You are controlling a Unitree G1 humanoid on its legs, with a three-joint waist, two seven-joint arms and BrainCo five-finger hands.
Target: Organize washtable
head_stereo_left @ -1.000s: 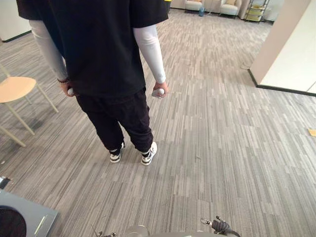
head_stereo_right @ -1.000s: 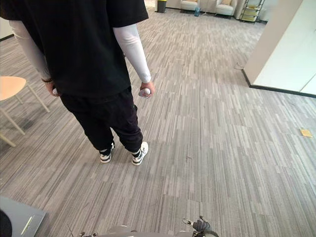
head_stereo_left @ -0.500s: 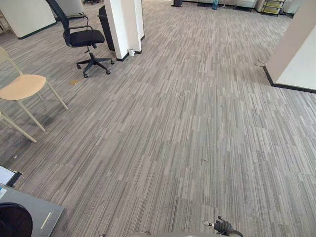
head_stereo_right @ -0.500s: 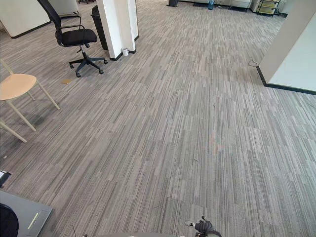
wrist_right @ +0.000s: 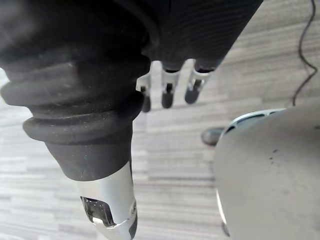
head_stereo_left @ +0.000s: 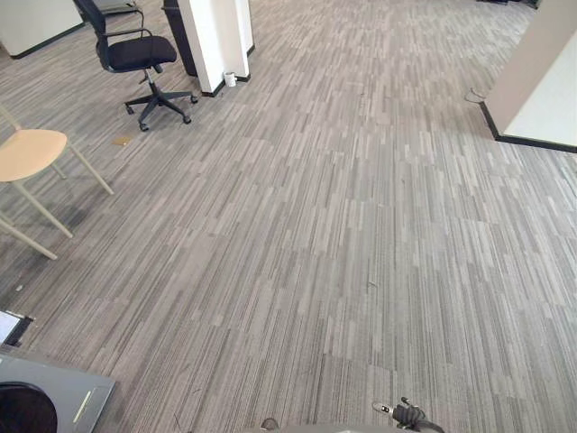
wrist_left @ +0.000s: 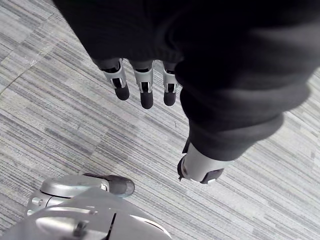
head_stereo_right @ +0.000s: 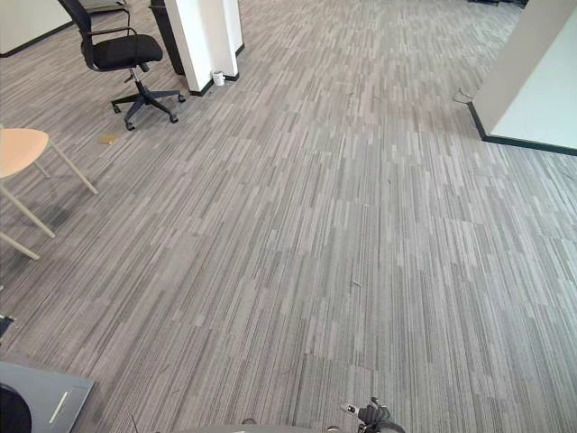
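A wide grey striped carpet floor (head_stereo_left: 343, 225) stretches ahead. At the lower left, the corner of a flat grey metal unit (head_stereo_left: 68, 392) with a dark round opening (head_stereo_left: 20, 410) juts into view. This may be the edge of the wash surface the task concerns, but the frame cuts it off and I cannot tell. Anything standing on it lies outside the frame.

Further left stands a pale wooden chair with thin legs (head_stereo_left: 32, 153). Beyond it is a black wheeled office chair (head_stereo_left: 140, 54), beside a white square pillar (head_stereo_left: 215, 41) with a small white cup (head_stereo_left: 231, 79) at its foot.

The left hand (wrist_left: 146, 92) hangs above the carpet with its fingers straight and loose and its thumb apart, holding nothing. The right hand (wrist_right: 168, 94) hangs the same way, also empty.

The likely risk is in turning toward the grey unit. It sits low and close on the robot's left, so the hanging left hand or arm could knock its corner. A wide swing could also catch the wooden chair's splayed legs.

Both palms are hidden under their dark ribbed covers. A small white flat item (head_stereo_left: 7, 325) beside the unit is cut off and cannot be identified.
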